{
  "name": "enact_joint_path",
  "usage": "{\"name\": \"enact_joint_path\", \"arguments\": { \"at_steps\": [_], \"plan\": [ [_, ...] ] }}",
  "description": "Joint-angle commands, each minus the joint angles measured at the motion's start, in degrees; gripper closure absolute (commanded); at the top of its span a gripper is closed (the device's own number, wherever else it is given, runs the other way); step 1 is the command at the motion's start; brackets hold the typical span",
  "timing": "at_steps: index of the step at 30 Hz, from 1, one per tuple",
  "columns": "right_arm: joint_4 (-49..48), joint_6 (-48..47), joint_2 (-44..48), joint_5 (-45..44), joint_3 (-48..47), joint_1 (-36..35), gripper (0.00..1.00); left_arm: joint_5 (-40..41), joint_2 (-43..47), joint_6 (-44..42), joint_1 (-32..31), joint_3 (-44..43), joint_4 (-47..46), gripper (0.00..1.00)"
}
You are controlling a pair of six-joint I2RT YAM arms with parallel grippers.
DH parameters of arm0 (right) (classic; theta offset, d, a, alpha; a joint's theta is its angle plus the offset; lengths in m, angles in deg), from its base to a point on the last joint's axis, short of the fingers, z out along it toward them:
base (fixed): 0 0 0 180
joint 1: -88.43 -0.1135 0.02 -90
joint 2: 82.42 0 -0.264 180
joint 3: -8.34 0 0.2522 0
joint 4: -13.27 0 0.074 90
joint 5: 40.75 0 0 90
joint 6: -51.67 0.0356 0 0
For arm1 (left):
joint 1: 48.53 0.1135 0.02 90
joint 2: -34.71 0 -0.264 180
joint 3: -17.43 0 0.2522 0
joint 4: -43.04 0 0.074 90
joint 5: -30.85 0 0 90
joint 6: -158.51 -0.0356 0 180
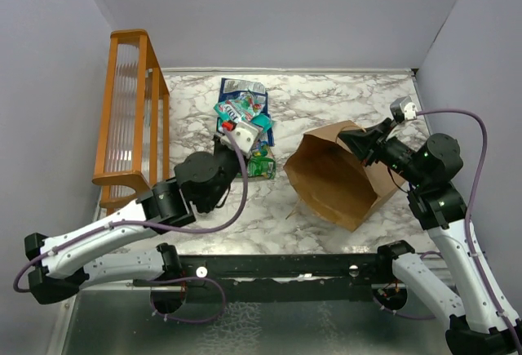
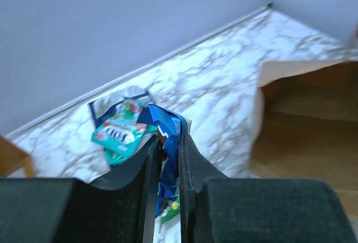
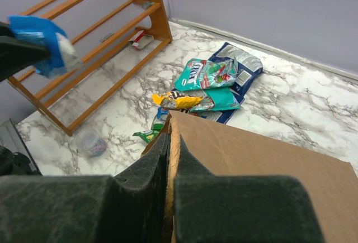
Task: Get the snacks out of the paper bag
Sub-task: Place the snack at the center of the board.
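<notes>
The brown paper bag [image 1: 334, 177] lies on its side at centre right, its mouth facing left. My right gripper [image 1: 360, 139] is shut on its upper rim, and the right wrist view shows the jaws [image 3: 169, 138] pinching the paper edge [image 3: 251, 165]. My left gripper [image 2: 168, 143] is shut on a dark blue packet [image 2: 166, 121] and holds it above the marble, left of the bag's mouth [image 2: 302, 125]. Several snacks lie in a pile [image 1: 243, 108]: a teal packet [image 3: 204, 75], an orange-yellow one [image 3: 176, 100], a dark blue one [image 3: 241, 63] and a green one [image 3: 146, 135].
The orange wooden rack [image 1: 130, 110] stands along the left wall. A small clear round cap [image 3: 92, 142] lies on the marble near the rack's foot. Grey walls close in the table at the back and both sides.
</notes>
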Motion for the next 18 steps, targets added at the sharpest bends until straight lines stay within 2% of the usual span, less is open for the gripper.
{"name": "enact_joint_path", "arguments": {
  "at_steps": [1,6,11,15,18],
  "plan": [
    [-0.8,-0.8,0.6,-1.0,0.3,-0.1,0.98,1.4,-5.2,5.1,9.1,-1.6,6.7,0.84],
    [-0.8,-0.7,0.7,-0.4,0.0,-0.1,0.98,-6.9,-13.8,4.1,18.1,-4.8,7.9,0.84],
    [-0.6,-0.2,0.9,0.4,0.1,-0.1,0.99,-8.6,-24.2,-4.1,24.2,-9.5,4.6,0.88],
    [-0.8,0.2,1.1,0.8,0.5,0.0,0.98,-11.9,-33.0,-4.8,30.4,-14.3,4.6,0.88],
    [-1.0,0.4,1.1,1.0,0.6,-0.1,0.98,-20.0,-39.7,-3.7,33.7,-17.6,5.4,0.88]
  ]
}}
